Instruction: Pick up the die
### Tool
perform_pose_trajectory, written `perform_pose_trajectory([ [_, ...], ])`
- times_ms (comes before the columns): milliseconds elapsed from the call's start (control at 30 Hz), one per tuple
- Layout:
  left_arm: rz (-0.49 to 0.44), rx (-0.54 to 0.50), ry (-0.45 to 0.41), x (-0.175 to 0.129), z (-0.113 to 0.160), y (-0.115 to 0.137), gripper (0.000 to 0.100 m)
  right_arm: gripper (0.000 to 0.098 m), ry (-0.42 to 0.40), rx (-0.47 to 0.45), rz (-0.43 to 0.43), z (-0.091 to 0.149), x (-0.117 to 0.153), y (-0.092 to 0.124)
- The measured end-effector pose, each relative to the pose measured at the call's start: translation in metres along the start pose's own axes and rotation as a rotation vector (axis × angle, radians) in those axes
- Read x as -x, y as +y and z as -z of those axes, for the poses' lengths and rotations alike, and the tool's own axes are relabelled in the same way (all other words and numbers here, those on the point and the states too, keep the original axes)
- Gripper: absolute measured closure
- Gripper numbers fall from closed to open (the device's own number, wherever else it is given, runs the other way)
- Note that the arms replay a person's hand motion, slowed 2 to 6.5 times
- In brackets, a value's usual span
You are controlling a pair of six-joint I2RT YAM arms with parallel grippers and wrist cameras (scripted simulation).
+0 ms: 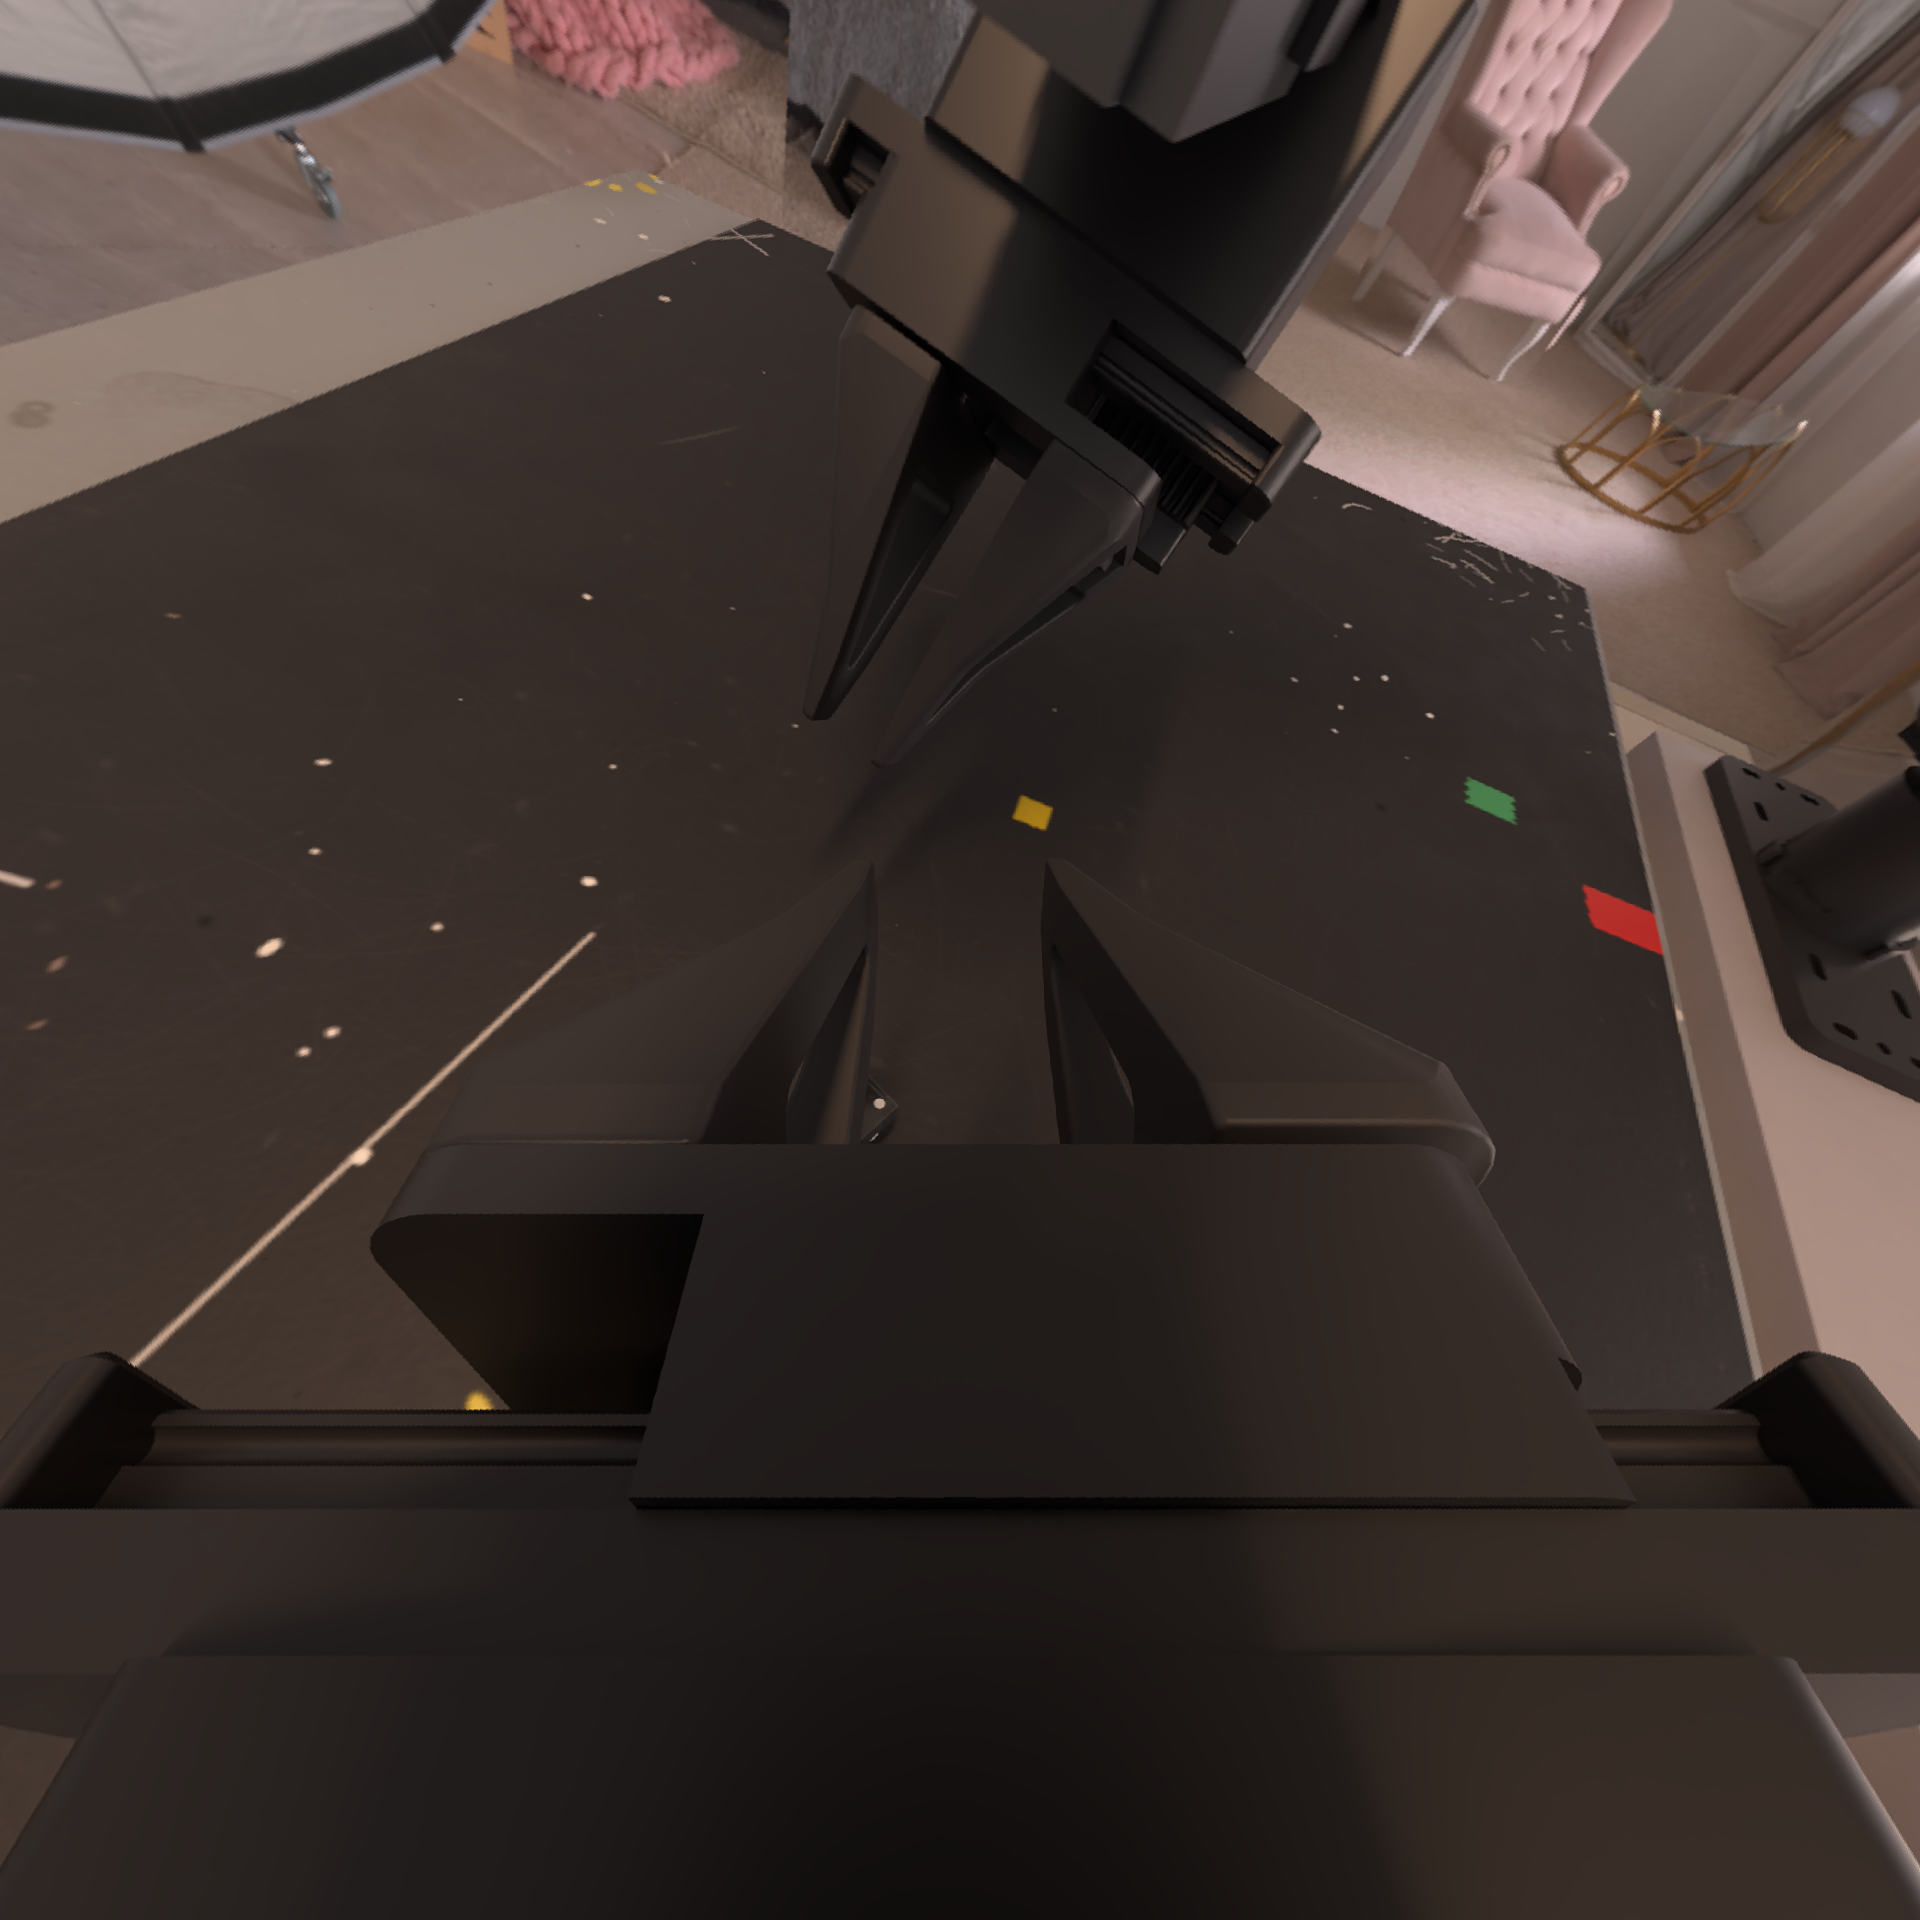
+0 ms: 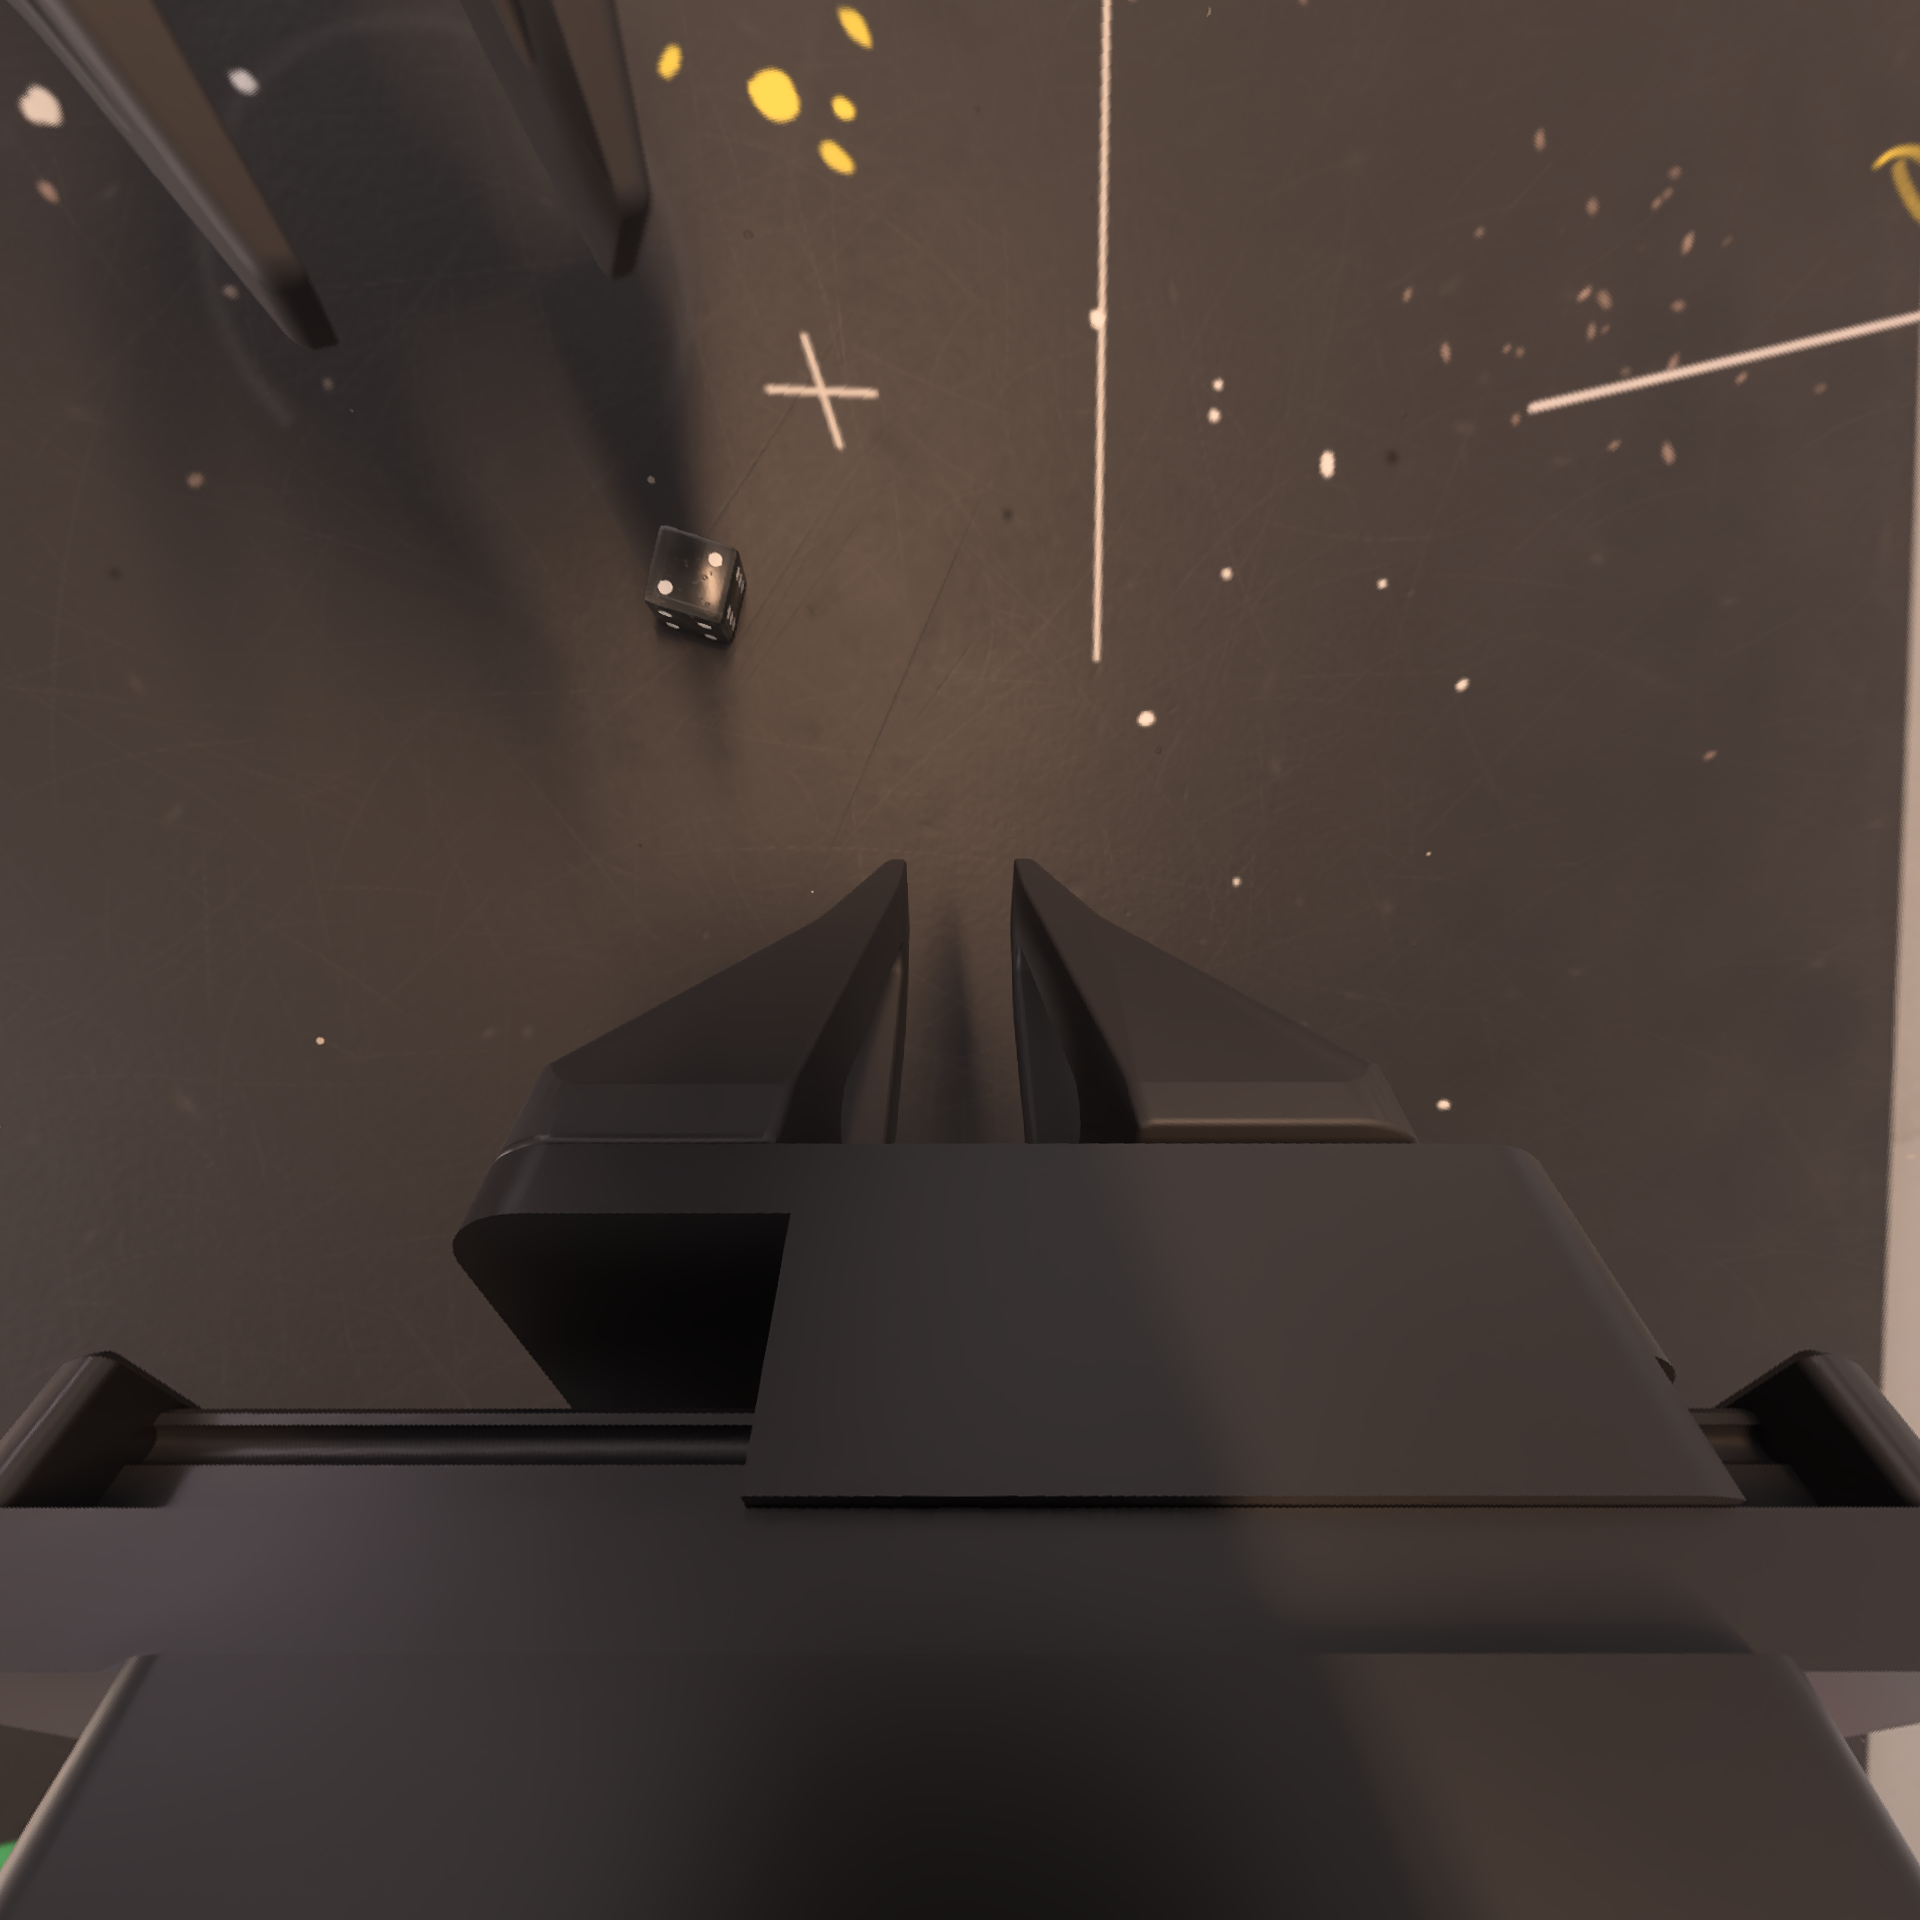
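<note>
The die (image 2: 694,587) is a small black cube with white dots. It lies on the dark table (image 2: 1351,831), left of and beyond my right gripper (image 2: 958,864). That gripper points straight down, empty, its jaws a narrow gap apart. My left gripper (image 1: 958,868) is open and empty above the table. A sliver of the die (image 1: 879,1103) peeks out beside its left finger. In the right wrist view the left gripper (image 2: 468,301) hangs at the top left, its tips short of the die. In the left wrist view the right gripper (image 1: 852,740) hangs just ahead.
The table carries white lines (image 2: 1098,416), a chalk cross (image 2: 824,393), and paint specks. Yellow (image 1: 1032,812), green (image 1: 1490,800) and red (image 1: 1621,920) tape patches lie toward the right edge. An arm base (image 1: 1829,935) stands off that edge.
</note>
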State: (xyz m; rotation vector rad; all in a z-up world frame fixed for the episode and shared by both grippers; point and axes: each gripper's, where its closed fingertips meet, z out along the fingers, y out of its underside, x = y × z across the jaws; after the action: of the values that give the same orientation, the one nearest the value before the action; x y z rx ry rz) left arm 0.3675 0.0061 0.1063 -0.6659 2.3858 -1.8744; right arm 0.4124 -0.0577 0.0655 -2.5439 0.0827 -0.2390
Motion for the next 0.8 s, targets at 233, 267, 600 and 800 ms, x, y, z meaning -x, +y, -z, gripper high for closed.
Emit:
perform_pose_trajectory([
  [233,-0.038,-0.020,-0.072,0.008,0.009,0.000,0.074,0.0812,-0.103,0.055,-0.093,-0.018,-0.014,0.016],
  [267,-0.041,-0.023,-0.081,0.009,0.010,0.000,0.074,0.0812,-0.116,0.063,-0.103,-0.021,-0.014,0.018],
  [600,-0.053,-0.041,-0.128,0.017,0.020,0.002,0.075,0.0810,-0.145,0.104,-0.127,-0.032,-0.013,0.030],
  [800,-0.053,-0.042,-0.132,0.019,0.021,0.003,0.075,0.0808,-0.139,0.133,-0.120,-0.037,-0.010,0.037],
])
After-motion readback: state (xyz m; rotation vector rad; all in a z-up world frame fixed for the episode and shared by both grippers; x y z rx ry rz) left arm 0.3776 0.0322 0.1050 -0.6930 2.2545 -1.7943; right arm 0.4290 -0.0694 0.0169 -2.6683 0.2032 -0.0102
